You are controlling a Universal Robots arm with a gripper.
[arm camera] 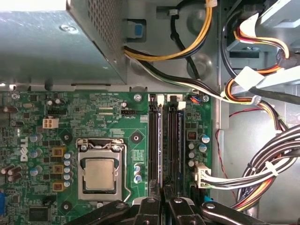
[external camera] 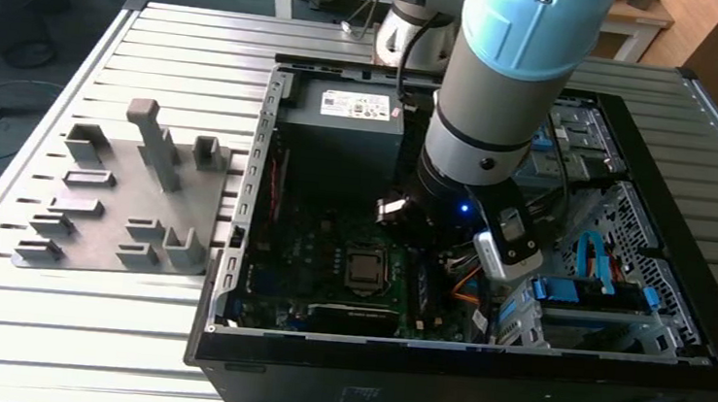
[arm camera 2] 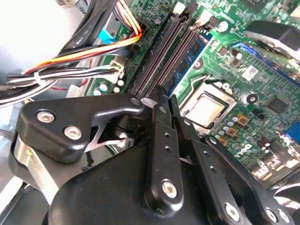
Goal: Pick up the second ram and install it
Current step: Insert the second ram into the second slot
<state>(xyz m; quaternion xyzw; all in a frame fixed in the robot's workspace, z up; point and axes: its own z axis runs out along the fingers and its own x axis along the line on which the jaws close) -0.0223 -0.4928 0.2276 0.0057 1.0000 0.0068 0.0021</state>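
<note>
Ribbed metal counter carries open PC case. Gripper fingers pressed nearly together over RAM slots; second ram seated there. Judgement: press straight down, evenly.

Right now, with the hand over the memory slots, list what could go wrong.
The hand sits near one end of the second ram, so pressing there might seat it tilted. The cable bundle runs close beside the slots and could snag the hand.
</note>
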